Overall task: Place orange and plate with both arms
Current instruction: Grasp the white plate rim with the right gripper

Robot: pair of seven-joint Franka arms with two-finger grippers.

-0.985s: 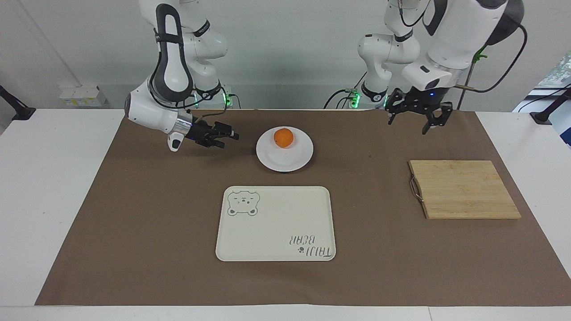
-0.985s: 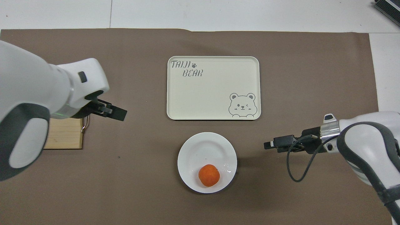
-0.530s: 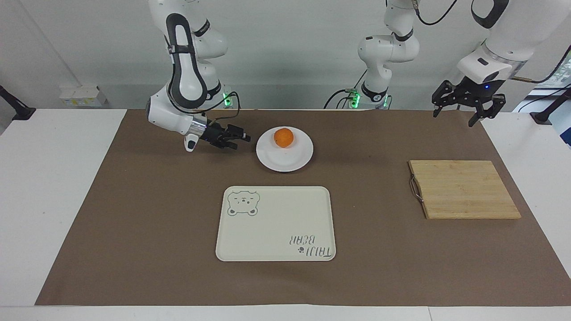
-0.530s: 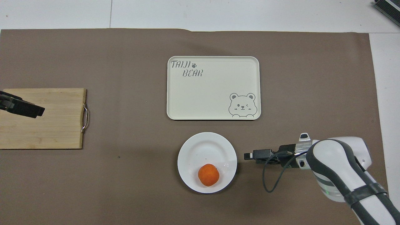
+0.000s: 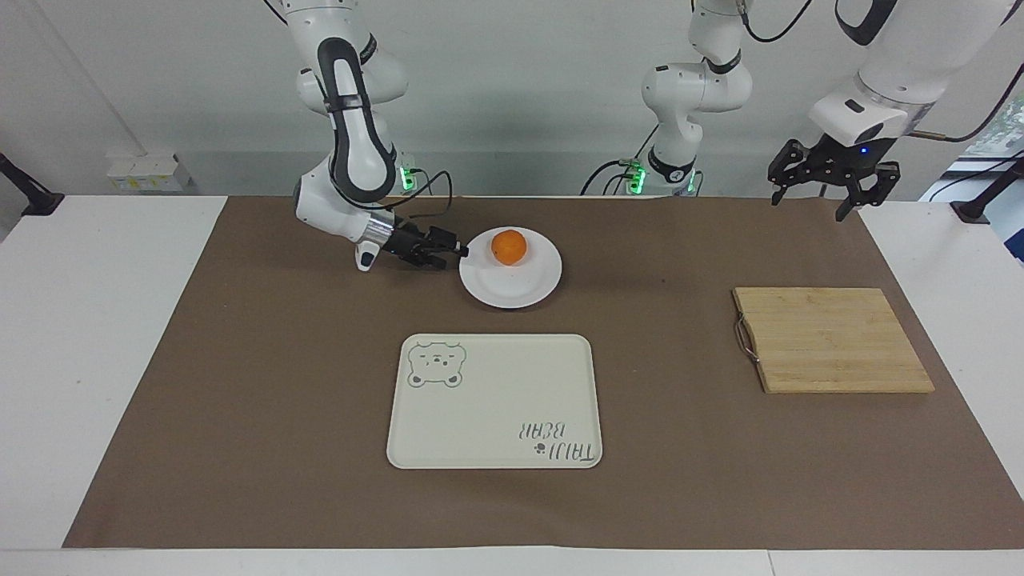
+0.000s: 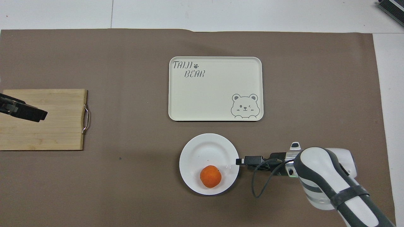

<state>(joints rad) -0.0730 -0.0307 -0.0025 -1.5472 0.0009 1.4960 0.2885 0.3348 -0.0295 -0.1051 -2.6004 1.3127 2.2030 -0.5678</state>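
Observation:
The orange [image 5: 508, 246] sits in the white plate [image 5: 512, 290], on the side of the well nearer the robots. In the overhead view the orange [image 6: 210, 177] and plate [image 6: 205, 146] show too. My right gripper [image 5: 458, 251] lies low and slanted downward at the plate's rim on the right arm's side, its tip at the rim edge [image 6: 238, 161]. My left gripper [image 5: 824, 200] is open and empty, held high over the left arm's end of the table. In the overhead view the left gripper [image 6: 34, 113] covers part of the cutting board.
A cream tray with a bear drawing [image 5: 494, 400] lies farther from the robots than the plate, also seen from overhead [image 6: 214, 91]. A wooden cutting board with a metal handle [image 5: 832, 340] lies toward the left arm's end [image 6: 60, 132]. A brown mat covers the table.
My right gripper has moved across the mat toward the plate and now reaches its rim. My left arm swung up and out toward its end of the table, then barely moved.

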